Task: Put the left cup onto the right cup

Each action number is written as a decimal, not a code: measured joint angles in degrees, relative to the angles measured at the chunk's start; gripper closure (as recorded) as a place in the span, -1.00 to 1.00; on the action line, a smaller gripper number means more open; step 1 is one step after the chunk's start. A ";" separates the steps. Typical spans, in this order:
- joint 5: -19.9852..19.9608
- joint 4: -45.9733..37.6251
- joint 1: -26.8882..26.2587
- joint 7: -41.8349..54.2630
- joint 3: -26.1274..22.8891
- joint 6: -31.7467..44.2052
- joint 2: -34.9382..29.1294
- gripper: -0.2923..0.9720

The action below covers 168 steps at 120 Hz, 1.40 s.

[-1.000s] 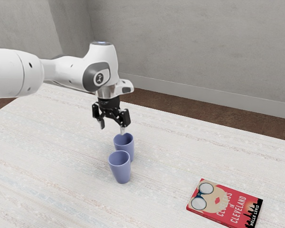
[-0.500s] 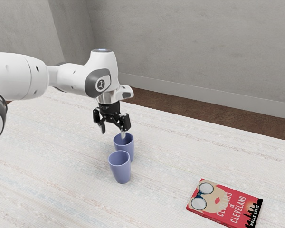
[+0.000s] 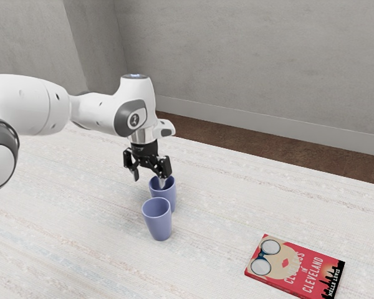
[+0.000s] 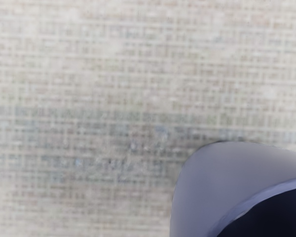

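Two blue-purple cups stand close together on the table in the exterior view, the farther cup [image 3: 164, 193] just behind the nearer cup [image 3: 157, 219]. My gripper [image 3: 150, 179] hangs open right at the farther cup's rim. One fingertip dips over the cup's mouth and the other sits outside its wall on the exterior view's left. Neither finger presses the wall. In the wrist view, the side and dark mouth of a cup [image 4: 237, 190] lie close under my hand, on the woven tablecloth.
A red book [image 3: 294, 266] lies flat near the table's front edge at the exterior view's right. The pale cloth-covered table [image 3: 81, 205] spreads around the cups. Beyond its far edge a brown floor [image 3: 268, 146] meets a grey wall.
My hand has come down and slightly toward the exterior view's right, from above the farther cup to its rim. The fingers stay open. Neither cup has moved.
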 joint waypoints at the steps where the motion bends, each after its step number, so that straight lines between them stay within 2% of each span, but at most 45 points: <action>1: 0.00 0.00 0.00 0.00 0.00 0.07 0.02 -0.54; 46: 0.04 -0.07 0.33 0.09 -0.56 1.89 2.13 -0.53; 52: 0.12 0.04 0.34 0.13 -0.65 2.07 2.18 -0.39; 73: 0.25 0.50 0.33 0.26 -0.77 2.41 2.14 0.26; 95: 0.34 0.91 0.04 0.27 -1.06 2.45 2.11 0.55; 130: 0.67 1.13 -0.67 -0.01 -1.12 2.46 1.07 0.67; 168: 1.43 1.69 -1.58 -0.46 -1.06 0.78 -6.75 0.70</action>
